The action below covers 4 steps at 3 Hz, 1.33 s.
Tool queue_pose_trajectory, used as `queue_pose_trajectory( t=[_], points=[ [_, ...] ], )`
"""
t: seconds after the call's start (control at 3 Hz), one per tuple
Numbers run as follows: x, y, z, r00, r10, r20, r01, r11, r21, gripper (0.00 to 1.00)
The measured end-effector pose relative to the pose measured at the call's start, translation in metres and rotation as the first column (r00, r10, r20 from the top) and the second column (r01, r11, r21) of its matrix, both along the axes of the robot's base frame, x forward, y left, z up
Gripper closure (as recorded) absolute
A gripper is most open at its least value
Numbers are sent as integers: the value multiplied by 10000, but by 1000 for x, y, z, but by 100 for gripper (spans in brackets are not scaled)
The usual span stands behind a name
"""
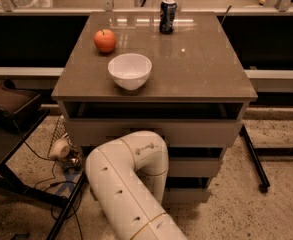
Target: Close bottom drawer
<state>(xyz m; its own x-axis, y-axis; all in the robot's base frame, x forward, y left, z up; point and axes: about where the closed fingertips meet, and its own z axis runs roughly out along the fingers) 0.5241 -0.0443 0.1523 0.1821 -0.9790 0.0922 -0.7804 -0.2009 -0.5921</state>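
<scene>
Brown glossy tabletop (201,69) carries three things. White bowl (129,71) near front edge. Red apple (105,40) just behind bowl, slightly left. Dark soda can (168,16) upright, well behind bowl, to right. Out of sight, pincer, hidden behind white arm (131,184), below bowl.
</scene>
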Motion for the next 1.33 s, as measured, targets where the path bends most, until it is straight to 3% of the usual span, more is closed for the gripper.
queue_pose_trajectory(
  t=[1.33],
  points=[
    [4, -1, -10, 9999, -79, 71, 78, 9997, 222, 10]
  ],
)
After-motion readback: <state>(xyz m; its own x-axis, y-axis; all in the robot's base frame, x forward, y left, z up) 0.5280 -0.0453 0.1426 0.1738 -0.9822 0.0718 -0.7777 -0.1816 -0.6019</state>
